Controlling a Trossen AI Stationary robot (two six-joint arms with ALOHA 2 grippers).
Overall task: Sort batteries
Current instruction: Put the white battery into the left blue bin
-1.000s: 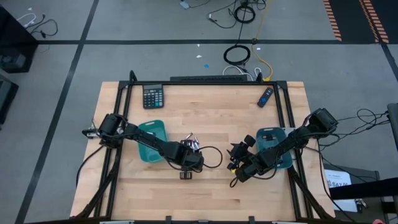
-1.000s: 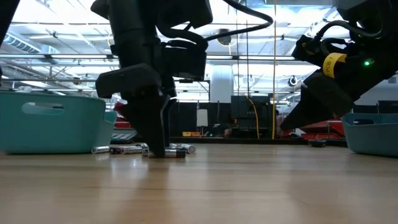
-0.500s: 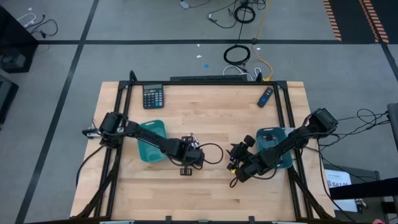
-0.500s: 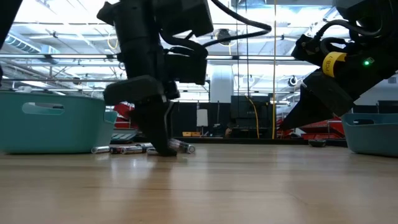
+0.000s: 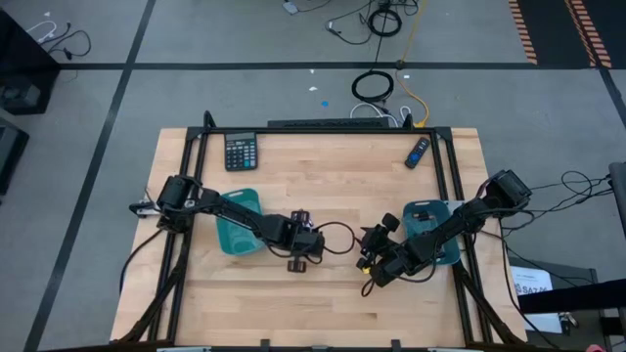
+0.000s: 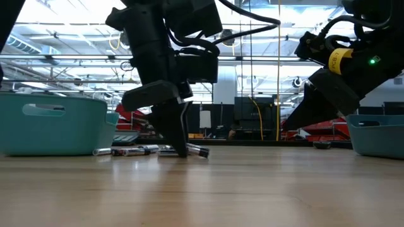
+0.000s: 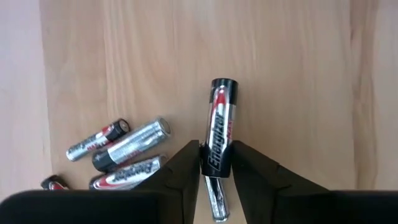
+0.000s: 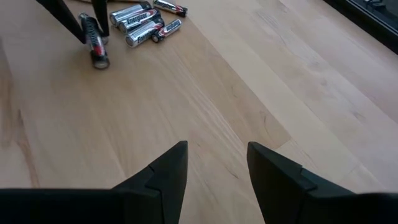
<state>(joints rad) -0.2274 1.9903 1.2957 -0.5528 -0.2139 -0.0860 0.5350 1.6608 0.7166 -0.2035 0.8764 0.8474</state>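
Observation:
Several batteries [image 7: 127, 144] lie loose in a small heap on the wooden table [image 5: 333, 176], also seen from the right wrist as the battery heap [image 8: 142, 23]. One silver-and-black battery [image 7: 219, 118] lies a little apart from the heap, with my left gripper [image 5: 297, 264] shut on it; in the low view the left gripper [image 6: 179, 149] reaches down to the tabletop. My right gripper [image 8: 214, 163] hangs open above bare wood, to the right of the heap, holding nothing. A teal tray [image 5: 235, 217] stands on the left and another teal tray [image 5: 430, 235] on the right. My left gripper pinches the single battery's round sides [image 7: 216, 149] between its two fingers, a little past its middle. The fingers [image 7: 186, 167] come steeply from above and lie across the battery. The battery [image 6: 197, 151] lies about level at the tabletop; whether it is clear of the wood, I cannot tell.
A black calculator [image 5: 241, 151] lies at the far left and a dark blue stick [image 5: 418, 152] at the far right of the table. A black frame [image 5: 196, 176] runs round the table's edges. Bare wood lies between the two arms [image 8: 186, 93].
My left gripper has moved toward the table's right edge, away from the heap, and its wrist has rolled a little. The single battery has gone with it along the tabletop, while the other batteries have stayed where they were.

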